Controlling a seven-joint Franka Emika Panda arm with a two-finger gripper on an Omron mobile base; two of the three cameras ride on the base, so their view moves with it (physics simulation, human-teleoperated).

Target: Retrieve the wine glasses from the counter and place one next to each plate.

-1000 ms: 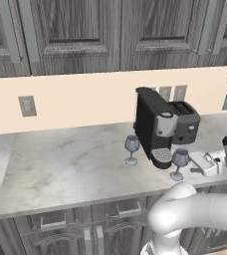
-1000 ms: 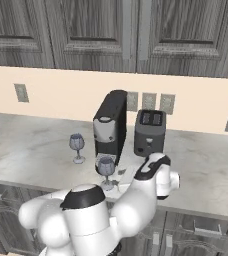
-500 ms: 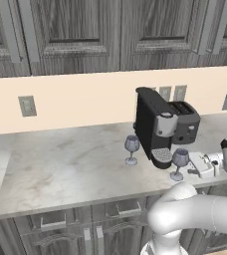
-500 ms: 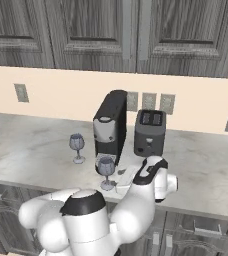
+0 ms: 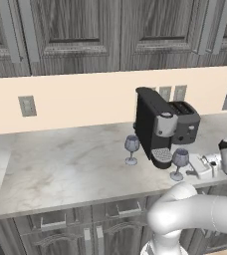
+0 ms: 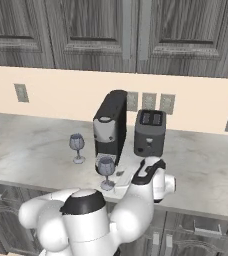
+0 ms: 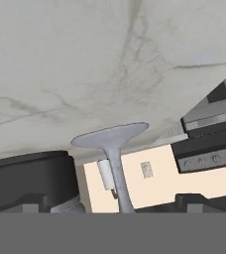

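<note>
We find the hand has crept closer to the nearer wine glass on the tabletop, fingers spread wide, gripping nothing. The stem sits just ahead of them. The second glass stands further left.

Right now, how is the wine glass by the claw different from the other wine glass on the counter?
The near wine glass stands close to the counter edge, in front of the coffee machine; the far wine glass stands further back, to the machine's left. The open claw sits right beside the near glass; nothing is near the far one. Both are upright, clear bluish and stemmed, alike in shape.
</note>
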